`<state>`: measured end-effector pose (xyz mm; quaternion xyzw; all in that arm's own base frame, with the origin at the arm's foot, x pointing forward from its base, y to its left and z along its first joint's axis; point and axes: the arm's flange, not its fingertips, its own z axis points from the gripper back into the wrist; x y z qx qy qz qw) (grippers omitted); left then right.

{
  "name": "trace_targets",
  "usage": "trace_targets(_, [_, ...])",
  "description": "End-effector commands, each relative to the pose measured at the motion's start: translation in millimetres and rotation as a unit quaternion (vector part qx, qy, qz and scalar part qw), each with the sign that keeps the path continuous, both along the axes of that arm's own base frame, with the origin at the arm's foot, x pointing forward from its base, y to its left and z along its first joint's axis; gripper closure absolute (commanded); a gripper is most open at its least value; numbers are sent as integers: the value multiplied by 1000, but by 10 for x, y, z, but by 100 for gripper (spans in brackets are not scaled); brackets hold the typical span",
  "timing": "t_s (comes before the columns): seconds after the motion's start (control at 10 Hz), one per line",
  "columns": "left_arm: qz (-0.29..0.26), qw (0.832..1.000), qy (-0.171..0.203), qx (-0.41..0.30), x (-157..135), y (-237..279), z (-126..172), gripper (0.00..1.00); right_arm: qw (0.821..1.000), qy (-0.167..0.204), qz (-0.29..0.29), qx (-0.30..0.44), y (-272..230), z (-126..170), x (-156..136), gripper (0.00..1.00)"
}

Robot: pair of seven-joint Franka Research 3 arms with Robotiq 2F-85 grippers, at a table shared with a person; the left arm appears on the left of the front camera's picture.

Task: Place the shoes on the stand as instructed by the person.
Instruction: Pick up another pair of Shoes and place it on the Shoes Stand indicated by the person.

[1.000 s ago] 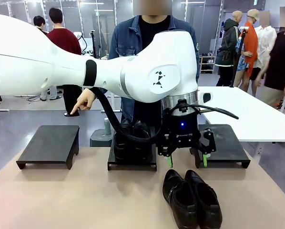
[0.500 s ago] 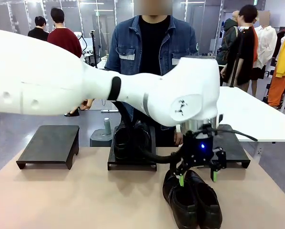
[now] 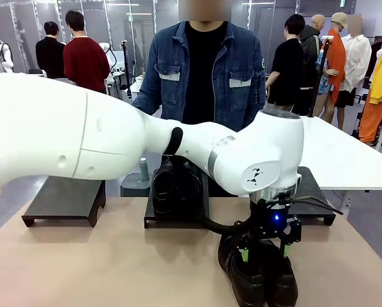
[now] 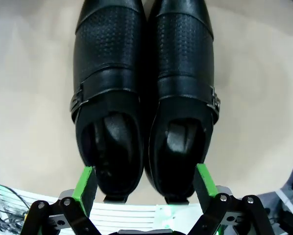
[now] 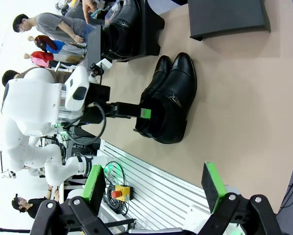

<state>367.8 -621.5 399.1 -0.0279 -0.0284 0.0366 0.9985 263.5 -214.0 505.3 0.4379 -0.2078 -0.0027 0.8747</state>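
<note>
One pair of black shoes [image 3: 258, 281] lies side by side on the tan table near its front right. My left gripper [image 3: 264, 252] reaches across and hangs low over their heels. In the left wrist view the green fingers [image 4: 85, 182] stand open, one outside each heel of the shoes [image 4: 144, 88], not gripping. A second pair of shoes [image 3: 176, 184] sits on the middle stand [image 3: 176, 219]. The person [image 3: 204, 64] in a denim jacket stands behind it. My right gripper [image 5: 154, 188] is open and holds nothing, well back from the table shoes [image 5: 168, 98].
An empty black stand [image 3: 66, 195] sits at the left and another stand [image 3: 313, 195] at the right, partly behind my left arm. A white table [image 3: 344, 153] stands to the far right. Several people stand in the background.
My left arm has swung from in front of the right stand toward the table's near edge and dropped onto the table pair. The person's pointing hand is now hidden behind my arm.
</note>
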Motion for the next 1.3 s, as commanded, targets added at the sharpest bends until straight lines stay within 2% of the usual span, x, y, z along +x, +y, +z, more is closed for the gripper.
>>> trace_targets(0.0, [8, 1000, -28, -4, 27, -161, -86, 0, 1000, 0, -2, 6, 5, 10, -6, 0])
trace_targets(0.1, [-1, 1000, -10, -2, 46, -190, -187, 0, 1000, 0, -2, 6, 5, 10, -6, 0])
trace_targets(0.4, [7, 999, -30, 17, 97, -186, -327, 0, 1000, 0, -2, 6, 5, 10, -6, 0])
trace_targets(0.5, [8, 999, -24, 25, 101, -178, -382, 0, 1000, 0, -2, 6, 5, 10, -6, 0])
trace_targets(0.8, [5, 999, -13, 32, 94, -153, -466, 90, 1000, 0, -2, 6, 5, 10, -6, 0])
trace_targets(0.9, [6, 1000, -13, 27, 93, -144, -471, 100, 1000, 0, -2, 6, 5, 10, -6, 0])
trace_targets(1.1, [11, 1000, -7, 20, 99, -124, -470, 100, 1000, 0, -2, 6, 5, 10, -6, 0])
trace_targets(1.2, [10, 1000, -5, 20, 105, -129, -467, 95, 1000, 0, -2, 6, 5, 10, -6, 0])
